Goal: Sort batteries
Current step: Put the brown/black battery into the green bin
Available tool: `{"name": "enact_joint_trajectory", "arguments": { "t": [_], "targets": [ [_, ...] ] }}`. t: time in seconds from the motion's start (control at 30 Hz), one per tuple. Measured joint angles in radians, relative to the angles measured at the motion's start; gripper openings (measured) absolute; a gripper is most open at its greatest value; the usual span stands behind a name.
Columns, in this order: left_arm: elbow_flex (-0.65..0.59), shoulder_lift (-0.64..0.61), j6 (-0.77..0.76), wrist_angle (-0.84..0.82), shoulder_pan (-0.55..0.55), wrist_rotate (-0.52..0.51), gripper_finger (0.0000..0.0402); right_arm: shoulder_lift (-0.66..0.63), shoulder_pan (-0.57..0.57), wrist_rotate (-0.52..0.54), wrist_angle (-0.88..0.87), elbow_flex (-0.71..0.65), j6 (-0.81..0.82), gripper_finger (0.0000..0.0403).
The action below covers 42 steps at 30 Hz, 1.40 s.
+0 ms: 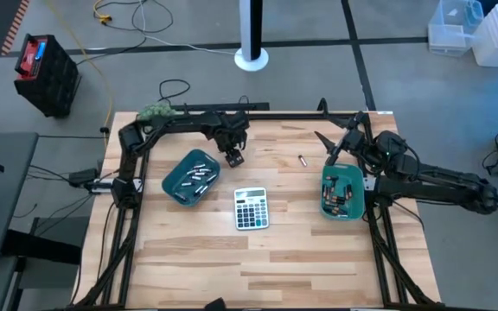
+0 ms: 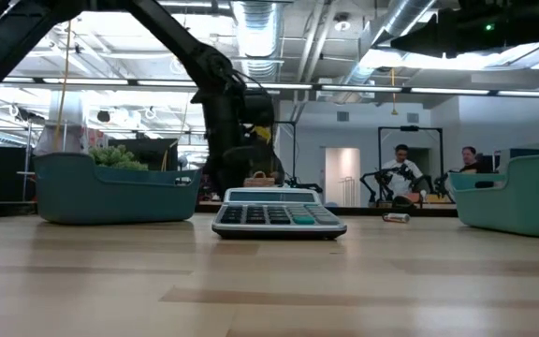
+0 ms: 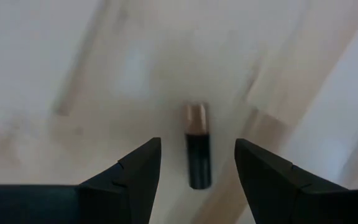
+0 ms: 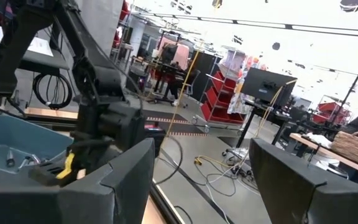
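Between the left pincer's (image 3: 197, 171) open fingers lies a battery (image 3: 198, 149).

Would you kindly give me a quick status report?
Left gripper open, straddling battery on table. Right gripper open, idle over right tray. Nothing in the way.

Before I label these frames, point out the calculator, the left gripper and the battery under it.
calculator (image 1: 251, 209), high view, middle of keypad.
left gripper (image 3: 197, 163), left wrist view, midway between fingertips.
battery (image 3: 198, 162), left wrist view, dark body.

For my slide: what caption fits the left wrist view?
Open left pincer straddles a battery lying on the table.
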Motion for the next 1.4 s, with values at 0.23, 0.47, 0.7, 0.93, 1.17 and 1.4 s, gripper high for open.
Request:
{"name": "enact_joint_trajectory", "arguments": {
  "t": [0.23,0.47,0.7,0.93,1.17,1.4],
  "targets": [
    [-0.055,0.000,-0.009,0.051,0.000,0.012,0.0201,0.000,0.000,0.000,0.007,0.000,0.002,0.0274],
    [-0.099,-0.007,-0.012,0.113,0.000,0.008,0.0158,0.000,0.000,0.000,0.009,0.000,0.004,0.0274],
    [-0.137,-0.007,-0.012,0.146,0.001,0.000,0.0067,0.000,0.000,0.000,0.011,0.000,0.005,0.0274],
    [-0.139,-0.005,0.028,0.158,0.001,0.006,0.0039,0.000,0.000,0.000,0.011,0.001,0.005,0.0274],
    [-0.140,-0.008,0.064,0.181,-0.001,0.012,0.0039,0.000,-0.002,0.000,0.011,0.001,0.004,0.0274],
    [-0.124,-0.050,0.122,0.251,-0.025,0.049,0.0039,0.000,-0.012,0.000,0.012,0.001,0.011,0.0274]
  ]
}}
